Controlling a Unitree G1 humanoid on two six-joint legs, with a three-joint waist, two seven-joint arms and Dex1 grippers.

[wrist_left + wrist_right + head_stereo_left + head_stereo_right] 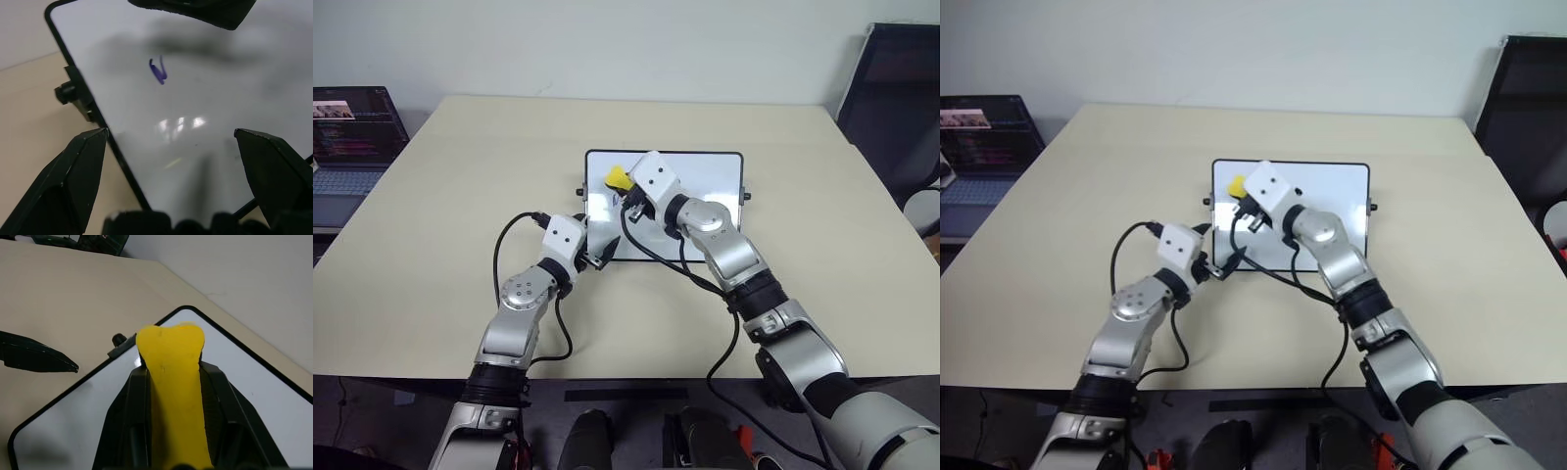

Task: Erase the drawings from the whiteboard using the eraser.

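Note:
The whiteboard [715, 176] stands tilted in the middle of the beige table. My right gripper [625, 188] hovers over its far left part, shut on the yellow eraser [617, 177], which sticks out past the fingers [138, 396]. In the left wrist view, one small blue-black drawing [158, 71] shows on the board, just below the eraser's dark underside [195, 10]. At the board's near left corner my left gripper [598, 258] is open, its fingers [73, 166] spread over the frame's edge and holding nothing.
A laptop [352, 137] with a lit screen stands off the table's left side. A dark chair [901, 98] is at the far right. Black cables [646, 250] hang from both wrists, the right one's across the board's near edge.

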